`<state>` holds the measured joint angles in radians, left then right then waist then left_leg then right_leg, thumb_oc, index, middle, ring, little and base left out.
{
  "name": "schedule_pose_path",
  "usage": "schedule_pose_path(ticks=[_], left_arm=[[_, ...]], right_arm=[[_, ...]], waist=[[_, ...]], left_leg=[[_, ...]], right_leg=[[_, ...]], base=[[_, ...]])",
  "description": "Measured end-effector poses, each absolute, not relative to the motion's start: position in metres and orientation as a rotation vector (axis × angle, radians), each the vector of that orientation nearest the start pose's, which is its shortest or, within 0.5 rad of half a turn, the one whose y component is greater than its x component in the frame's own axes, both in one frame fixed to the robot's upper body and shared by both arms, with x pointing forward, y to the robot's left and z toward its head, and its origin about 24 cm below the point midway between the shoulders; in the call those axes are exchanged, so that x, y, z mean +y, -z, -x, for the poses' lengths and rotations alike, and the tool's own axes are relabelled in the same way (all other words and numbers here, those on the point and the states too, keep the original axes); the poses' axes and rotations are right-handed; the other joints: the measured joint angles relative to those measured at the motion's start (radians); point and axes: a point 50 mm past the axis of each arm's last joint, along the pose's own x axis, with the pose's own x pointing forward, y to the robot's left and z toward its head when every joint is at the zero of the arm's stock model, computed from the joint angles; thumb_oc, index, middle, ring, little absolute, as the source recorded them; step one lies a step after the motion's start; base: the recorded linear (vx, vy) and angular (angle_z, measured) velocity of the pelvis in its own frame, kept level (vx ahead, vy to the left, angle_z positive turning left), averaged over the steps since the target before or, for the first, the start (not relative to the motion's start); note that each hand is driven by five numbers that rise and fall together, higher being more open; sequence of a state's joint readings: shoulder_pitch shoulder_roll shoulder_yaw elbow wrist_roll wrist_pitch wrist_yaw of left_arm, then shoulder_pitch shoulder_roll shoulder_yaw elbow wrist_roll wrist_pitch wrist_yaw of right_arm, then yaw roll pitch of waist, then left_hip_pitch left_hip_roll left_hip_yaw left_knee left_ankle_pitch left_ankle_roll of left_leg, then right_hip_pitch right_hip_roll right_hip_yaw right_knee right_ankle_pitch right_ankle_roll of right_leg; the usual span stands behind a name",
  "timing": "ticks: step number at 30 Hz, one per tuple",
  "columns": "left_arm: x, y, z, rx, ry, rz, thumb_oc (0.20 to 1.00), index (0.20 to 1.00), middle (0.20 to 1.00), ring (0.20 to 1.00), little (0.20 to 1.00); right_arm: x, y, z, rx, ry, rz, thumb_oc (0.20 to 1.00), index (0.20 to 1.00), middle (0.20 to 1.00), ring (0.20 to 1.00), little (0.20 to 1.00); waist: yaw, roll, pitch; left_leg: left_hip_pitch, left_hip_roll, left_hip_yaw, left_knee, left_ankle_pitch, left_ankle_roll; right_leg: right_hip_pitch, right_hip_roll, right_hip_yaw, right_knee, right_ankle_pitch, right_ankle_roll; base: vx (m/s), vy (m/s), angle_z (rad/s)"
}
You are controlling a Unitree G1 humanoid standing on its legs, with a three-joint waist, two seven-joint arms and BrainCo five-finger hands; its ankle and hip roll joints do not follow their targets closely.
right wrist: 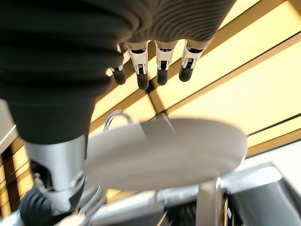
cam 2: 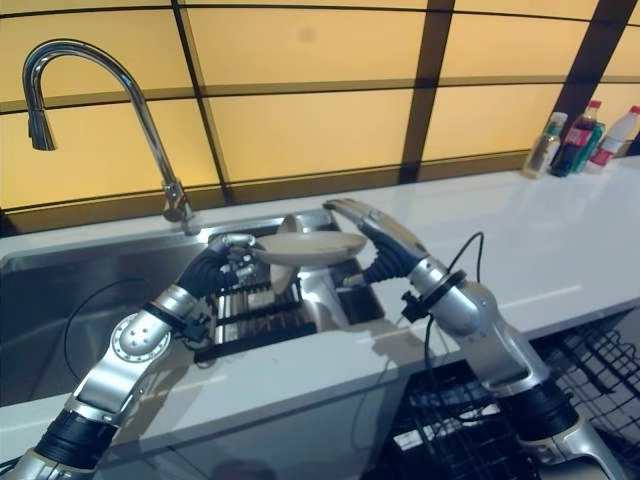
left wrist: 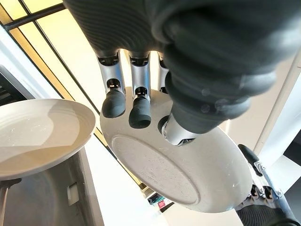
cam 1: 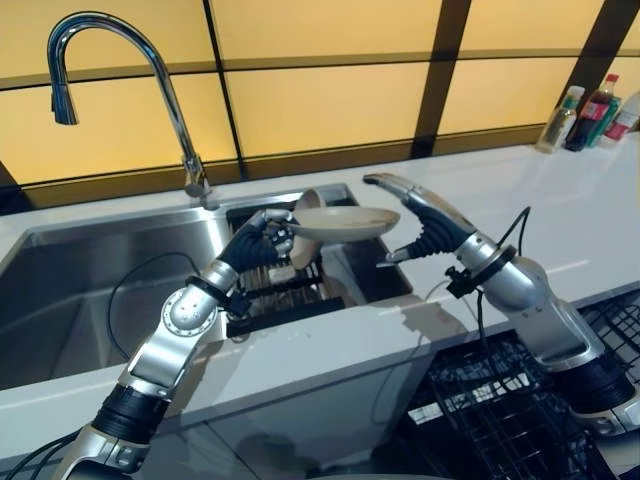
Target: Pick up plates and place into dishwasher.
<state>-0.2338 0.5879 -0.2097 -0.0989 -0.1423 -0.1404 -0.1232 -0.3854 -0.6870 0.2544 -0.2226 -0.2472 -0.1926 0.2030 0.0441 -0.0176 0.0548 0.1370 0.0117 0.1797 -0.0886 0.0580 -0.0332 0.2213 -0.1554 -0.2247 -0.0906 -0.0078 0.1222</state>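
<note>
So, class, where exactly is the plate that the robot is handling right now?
In the left eye view the plate is held roughly level over the sink's dish rack, pinched by the left hand, with the open right hand beside it.

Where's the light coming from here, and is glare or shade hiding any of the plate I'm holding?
Left eye view: amber wall panels glow behind; glints on the faucet; held plate in the left hand evenly lit. Left wrist view: its underside well lit, a shadow crosses the second plate. Right wrist view: held plate shaded against the panels.
</note>
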Motion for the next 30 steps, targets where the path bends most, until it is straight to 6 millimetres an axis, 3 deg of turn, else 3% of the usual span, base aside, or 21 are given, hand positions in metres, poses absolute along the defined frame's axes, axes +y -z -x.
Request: schedule_pose_path(ticks=[9, 16, 25, 30], left_arm=[[0.181, -0.13, -0.276, -0.332, 0.367, -0.451, 0.2, 0.2, 0.2, 0.2, 0.2], [0.18, -0.129, -0.275, -0.33, 0.365, -0.436, 0.2, 0.2, 0.2, 0.2, 0.2], [0.173, -0.121, -0.276, -0.273, 0.377, -0.296, 0.2, 0.2, 0.2, 0.2, 0.2], [0.168, -0.116, -0.276, -0.242, 0.396, -0.212, 0.2, 0.2, 0.2, 0.2, 0.2]], right_arm=[[-0.146, -0.187, -0.273, -0.615, -0.588, 1.087, 1.0, 1.0, 1.0, 1.0, 1.0], [-0.137, -0.183, -0.272, -0.662, -0.538, 1.079, 1.0, 1.0, 1.0, 1.0, 1.0], [-0.13, -0.187, -0.272, -0.772, -0.372, 1.017, 1.0, 1.0, 1.0, 1.0, 1.0], [-0.12, -0.179, -0.27, -0.774, -0.408, 1.009, 1.0, 1.0, 1.0, 1.0, 1.0]], waist=[[0.0, -0.003, -0.003], [0.003, -0.004, -0.005], [0.018, 0.008, -0.015], [0.028, 0.011, -0.017]], left_leg=[[-0.002, 0.0, -0.005, 0.0, 0.0, 0.0], [-0.001, -0.001, -0.006, 0.0, 0.001, 0.001], [-0.008, -0.004, -0.019, 0.0, 0.002, 0.002], [-0.012, -0.008, -0.034, 0.0, 0.005, 0.005]], right_leg=[[0.0, 0.0, -0.004, 0.0, 0.0, 0.0], [0.002, 0.0, -0.005, 0.0, 0.0, 0.0], [0.003, -0.002, -0.018, 0.0, 0.0, 0.0], [0.008, -0.004, -0.034, 0.0, -0.001, 0.002]], base=[[0.0, 0.0, 0.0], [0.01, 0.005, 0.0], [0.01, 0.028, 0.04], [0.01, 0.037, 0.09]])
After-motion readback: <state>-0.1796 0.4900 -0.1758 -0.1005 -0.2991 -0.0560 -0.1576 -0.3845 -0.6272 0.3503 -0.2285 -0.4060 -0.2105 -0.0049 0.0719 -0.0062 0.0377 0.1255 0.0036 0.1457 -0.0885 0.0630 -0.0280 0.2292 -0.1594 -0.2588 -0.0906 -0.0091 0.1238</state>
